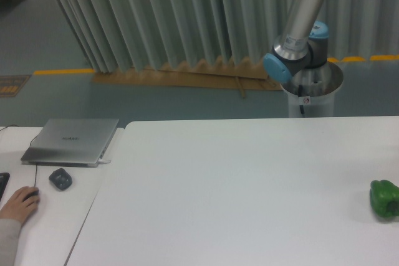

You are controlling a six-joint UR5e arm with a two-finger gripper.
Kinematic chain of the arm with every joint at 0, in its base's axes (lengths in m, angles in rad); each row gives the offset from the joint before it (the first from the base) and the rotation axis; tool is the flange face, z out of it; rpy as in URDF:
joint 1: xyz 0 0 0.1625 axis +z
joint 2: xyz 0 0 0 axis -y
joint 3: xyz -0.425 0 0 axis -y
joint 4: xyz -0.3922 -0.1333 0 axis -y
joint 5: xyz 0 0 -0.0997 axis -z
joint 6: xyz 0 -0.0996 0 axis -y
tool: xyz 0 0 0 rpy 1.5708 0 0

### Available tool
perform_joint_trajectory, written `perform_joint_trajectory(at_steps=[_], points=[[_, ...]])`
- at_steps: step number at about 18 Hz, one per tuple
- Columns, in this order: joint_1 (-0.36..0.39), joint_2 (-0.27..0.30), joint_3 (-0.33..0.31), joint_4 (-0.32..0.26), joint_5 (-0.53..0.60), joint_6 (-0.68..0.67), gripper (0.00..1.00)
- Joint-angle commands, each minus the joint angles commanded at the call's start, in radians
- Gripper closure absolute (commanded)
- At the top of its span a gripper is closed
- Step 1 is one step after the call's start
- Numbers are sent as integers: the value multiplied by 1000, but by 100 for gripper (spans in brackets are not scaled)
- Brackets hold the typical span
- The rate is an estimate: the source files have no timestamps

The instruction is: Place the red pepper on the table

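Pincer and red pepper are out of view.

A large flat white rectangular table (237,185) is seen, on which a green bell pepper (384,199) lies near the right edge. Beside it, a narrower white desk (56,216) carries a closed silver laptop (72,141), a small dark grey object (60,179), and a person's hand (19,204) laid over a mouse.

1. My arm (303,20) runs off the top edge, so my claw is out of sight.
2. The bench (249,191) is cut at the right and bottom.
3. A hand (19,202) hides the mouse.
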Motion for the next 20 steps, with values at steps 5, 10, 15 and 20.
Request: perform_joint_trajectory(at_steps=[5,10,15,20], points=[[-9,32,2,-75,-103,-60,45],[-112,54,8,-86,-106,-266,45],[-215,71,15,-86,-109,-422,45],[-345,66,28,-68,-132,-621,45]])
